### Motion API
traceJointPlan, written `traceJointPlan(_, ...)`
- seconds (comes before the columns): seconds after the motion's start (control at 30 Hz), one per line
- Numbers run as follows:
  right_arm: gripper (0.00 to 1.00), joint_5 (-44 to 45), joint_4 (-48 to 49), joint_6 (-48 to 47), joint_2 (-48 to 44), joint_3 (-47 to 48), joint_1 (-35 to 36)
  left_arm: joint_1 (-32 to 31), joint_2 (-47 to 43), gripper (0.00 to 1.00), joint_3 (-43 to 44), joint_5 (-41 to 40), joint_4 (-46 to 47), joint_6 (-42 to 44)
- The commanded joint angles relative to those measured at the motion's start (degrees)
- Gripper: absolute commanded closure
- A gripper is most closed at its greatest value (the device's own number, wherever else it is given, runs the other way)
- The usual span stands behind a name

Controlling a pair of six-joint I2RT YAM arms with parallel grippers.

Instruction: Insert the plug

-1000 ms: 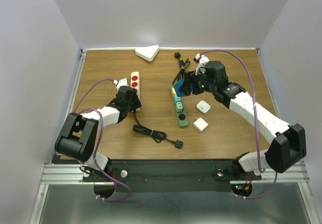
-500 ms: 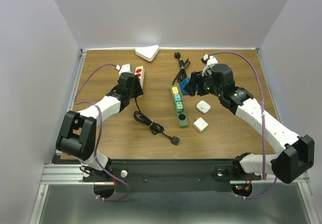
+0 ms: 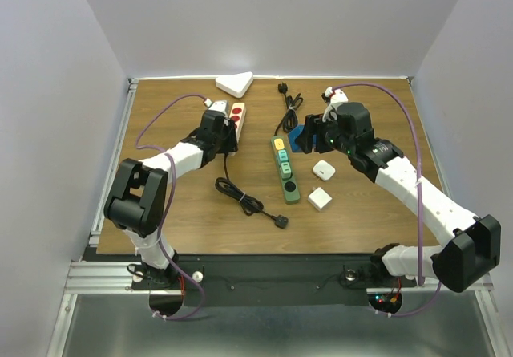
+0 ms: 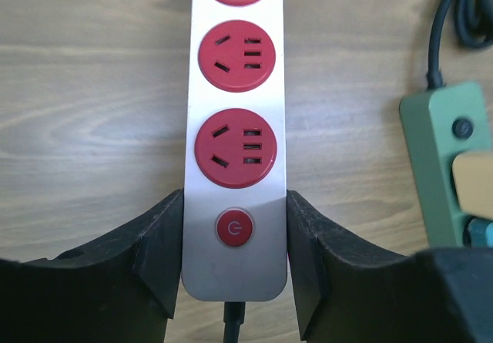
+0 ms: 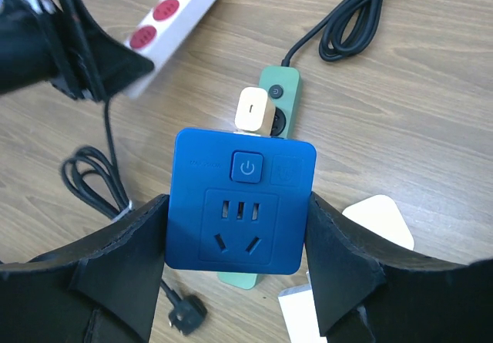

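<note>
My left gripper (image 3: pixel 221 130) is shut on the button end of a white power strip with red sockets (image 3: pixel 236 119). In the left wrist view the fingers (image 4: pixel 158 247) press both sides of the strip (image 4: pixel 235 139), whose held end is raised off the table. Its black cord runs to a loose black plug (image 3: pixel 280 222). My right gripper (image 3: pixel 311 136) is shut on a blue square socket adapter (image 3: pixel 297 139) and holds it above the green power strip (image 3: pixel 284 168). In the right wrist view the adapter (image 5: pixel 243 212) faces the camera between both fingers.
A cream plug (image 5: pixel 254 112) sits in the green strip's far end. Two white adapters (image 3: pixel 324 169) (image 3: pixel 319 199) lie to its right. A coiled black cable (image 3: pixel 288 100) and a white triangular block (image 3: pixel 234 84) lie at the back. The strip's cord coil (image 3: pixel 235 196) lies in the middle.
My left gripper has carried the white strip rightward and farther back, toward the green strip, dragging its cord. My right gripper moved slightly right with the blue adapter, then held still.
</note>
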Motion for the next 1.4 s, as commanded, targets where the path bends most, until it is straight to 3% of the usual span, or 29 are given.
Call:
traceJointPlan(0.0,0.99,1.2,2.4,0.3,-1.6,-0.8,0.1,-3.8,-0.4,1.00,1.4,1.0,0.4,2.3)
traceJointPlan(0.23,1.00,1.0,2.3,0.5,-1.4,-1.3,0.1,-7.0,1.6,0.99,0.5,0.0,-2.9,3.7)
traceJointPlan(0.37,1.00,1.0,2.4,0.7,-1.4,-1.6,0.2,-7.1,2.0,0.75,-0.7,-1.8,-4.1,3.4)
traceJointPlan(0.4,1.00,0.8,2.4,0.7,-1.3,-1.8,0.1,-7.1,1.8,0.62,-1.2,-1.8,-4.0,2.9)
traceJointPlan(0.53,1.00,0.2,2.4,0.5,-1.1,-1.8,0.2,-7.6,0.7,0.42,-2.3,-1.7,-3.5,2.1)
traceJointPlan(0.63,1.00,-0.3,2.3,0.2,-0.1,-1.1,0.2,-8.2,-0.5,0.34,-3.2,-1.7,-2.9,1.6)
traceJointPlan(0.83,1.00,-1.2,2.4,0.8,1.7,0.7,0.1,-8.5,-2.2,0.28,-5.3,0.4,-1.0,1.3)
traceJointPlan(1.03,1.00,-1.3,2.4,0.8,2.5,1.4,0.1,-10.5,-6.7,0.09,-9.7,-2.7,-0.8,-1.7)
traceJointPlan(1.37,1.00,-1.4,2.3,0.9,1.6,-0.2,0.1,-19.0,-20.2,0.07,-16.8,-11.2,-6.7,-12.7)
